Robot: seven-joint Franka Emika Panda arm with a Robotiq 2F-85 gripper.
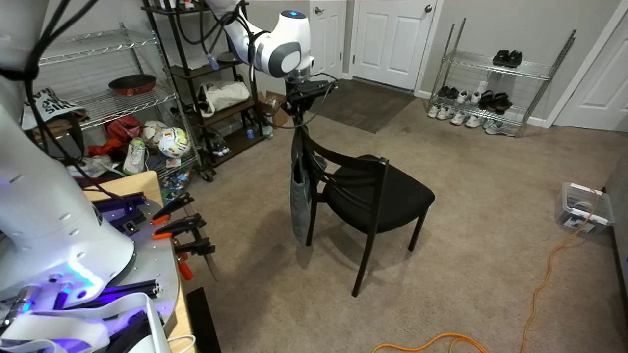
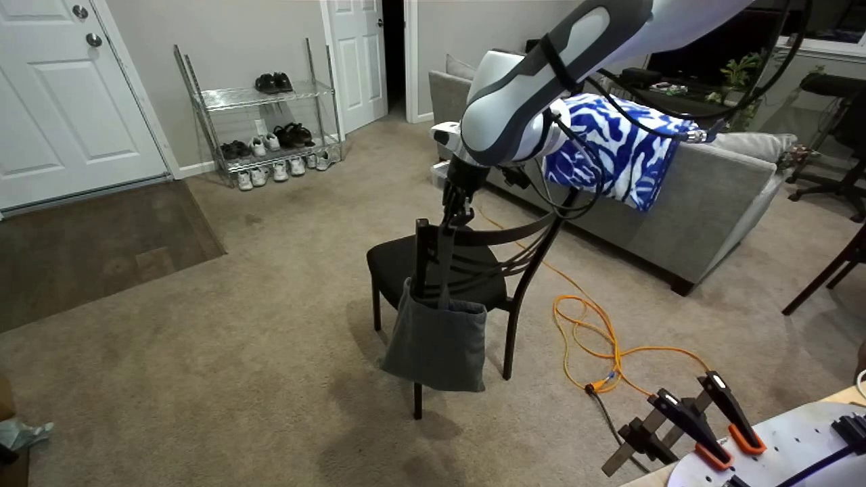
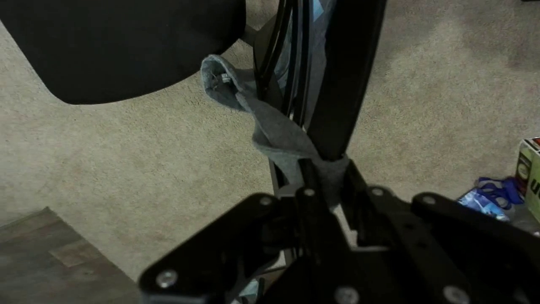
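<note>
Where the claw [image 3: 329, 169] pinches, cloth [image 3: 287, 131] hides the chair [image 1: 387, 196].

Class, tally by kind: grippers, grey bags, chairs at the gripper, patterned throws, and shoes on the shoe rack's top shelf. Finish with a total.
Gripper: 1
Grey bag: 1
Chair: 1
Throw: 1
Shoes: 2
Total: 6

Your wrist view's dim, gripper [image 3: 328, 173] kinda blurry I think; you've got soft shadows on carpet [image 1: 255, 255], blue glare on robot base [image 1: 81, 272].
</note>
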